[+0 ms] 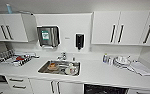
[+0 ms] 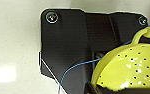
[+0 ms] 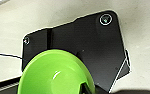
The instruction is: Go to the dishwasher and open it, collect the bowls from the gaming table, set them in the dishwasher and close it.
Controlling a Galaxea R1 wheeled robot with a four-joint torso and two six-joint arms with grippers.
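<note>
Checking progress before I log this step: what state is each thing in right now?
Dishwasher: open, dark interior showing under the counter.
Upper cabinet doors: shut.
Sink: holds dishes.
Yellow perforated bowl: carried at the left hand, above the floor.
Green bowl: carried at the right hand, empty.
Drying rack: loaded with items.

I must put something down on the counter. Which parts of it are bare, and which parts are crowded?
The worktop is bare between the sink and the white dishes, and along its front edge. It is crowded at the dish rack and inside the sink.
</note>
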